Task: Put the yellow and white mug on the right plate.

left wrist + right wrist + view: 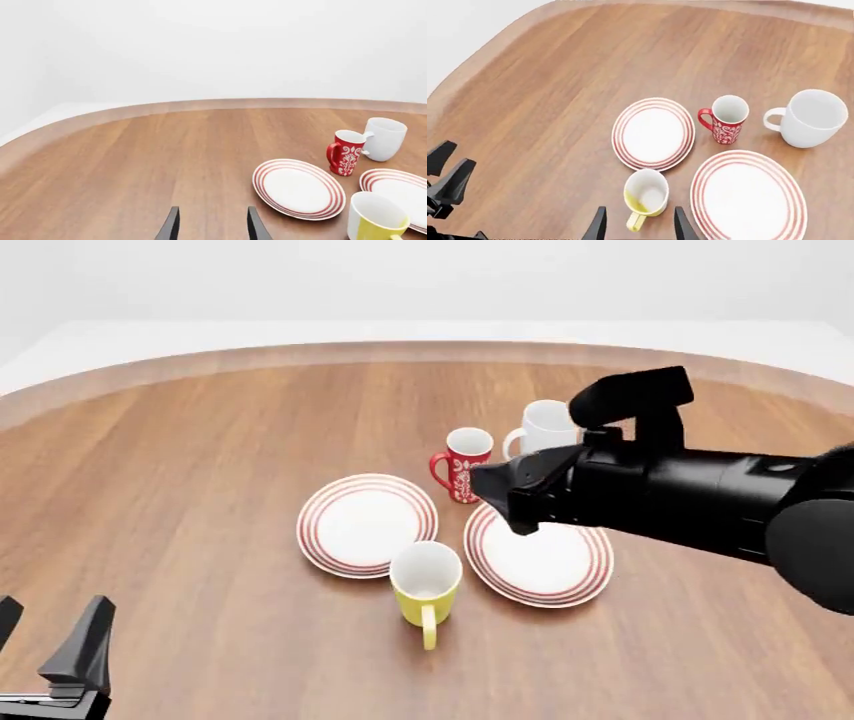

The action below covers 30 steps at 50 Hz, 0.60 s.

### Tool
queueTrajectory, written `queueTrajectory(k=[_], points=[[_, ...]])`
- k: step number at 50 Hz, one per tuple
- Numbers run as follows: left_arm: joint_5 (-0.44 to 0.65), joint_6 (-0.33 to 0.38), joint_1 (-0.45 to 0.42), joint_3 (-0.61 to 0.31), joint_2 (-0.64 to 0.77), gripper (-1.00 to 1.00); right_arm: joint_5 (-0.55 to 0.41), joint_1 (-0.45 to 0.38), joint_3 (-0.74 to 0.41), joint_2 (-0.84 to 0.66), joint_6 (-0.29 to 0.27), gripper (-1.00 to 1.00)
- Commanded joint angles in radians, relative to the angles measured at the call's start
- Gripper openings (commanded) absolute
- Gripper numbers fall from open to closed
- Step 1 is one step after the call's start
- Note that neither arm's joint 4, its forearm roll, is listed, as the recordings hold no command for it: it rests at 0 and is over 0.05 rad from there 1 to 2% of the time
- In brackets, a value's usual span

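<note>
Yellow and white mug (646,197) upright on the table (200,490), mouth up, handle pointing back toward the arms, just ahead of the spread, empty right gripper (639,226), touching neither plate (right plate (749,195) just beside it), left gripper (212,226) also released, far off.

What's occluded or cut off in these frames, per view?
- Front view: the right arm covers the right plate far rim and part of the white mug.
- Left wrist view: yellow and white mug and right plate cut by frame edges.
- Right wrist view: right gripper shows only its fingertips.
</note>
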State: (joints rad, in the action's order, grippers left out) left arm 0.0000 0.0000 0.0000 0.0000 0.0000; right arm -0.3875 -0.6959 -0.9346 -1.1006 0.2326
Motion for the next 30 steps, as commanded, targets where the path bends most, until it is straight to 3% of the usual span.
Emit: queueTrajectory(k=[1, 11, 30], points=[[0.0, 0.0, 0.0, 0.0, 0.0, 1.0, 0.004, -0.041, -0.028, -0.09, 0.082, 1.0], [0.0, 0.0, 0.0, 0.0, 0.0, 1.0, 0.057, -0.036, 0.041, -0.112, 0.145, 1.0], [0.0, 0.0, 0.0, 0.0, 0.0, 1.0, 0.143, -0.036, 0.084, -0.18, 0.17, 1.0]])
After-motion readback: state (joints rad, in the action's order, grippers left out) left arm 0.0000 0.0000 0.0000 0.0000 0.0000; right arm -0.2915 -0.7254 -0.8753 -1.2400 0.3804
